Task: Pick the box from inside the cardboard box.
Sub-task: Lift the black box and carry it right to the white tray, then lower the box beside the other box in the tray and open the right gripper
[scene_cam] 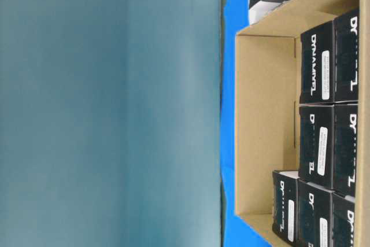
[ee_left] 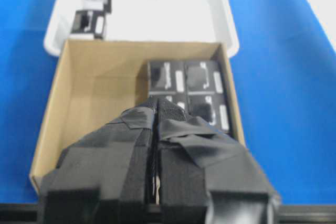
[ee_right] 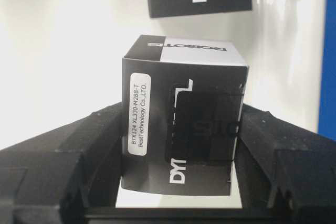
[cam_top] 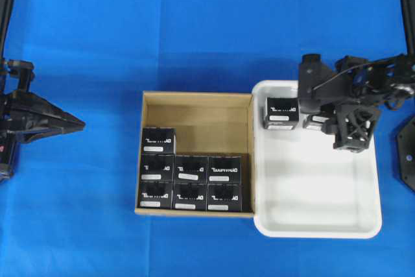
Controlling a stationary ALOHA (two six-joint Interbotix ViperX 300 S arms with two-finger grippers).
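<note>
Right gripper [ee_right: 178,145] clamped on box [ee_right: 181,124], box seated between fingers [ee_right: 79,156], over white tray [cam_top: 318,225] at 3 o'clock of cardboard box [cam_top: 194,102]. Left gripper [ee_left: 156,103] fingers pressed together, holding nothing.

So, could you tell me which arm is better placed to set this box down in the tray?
Right: its gripper already clamps the box above the white tray. The left gripper sits shut, away from the tray.
</note>
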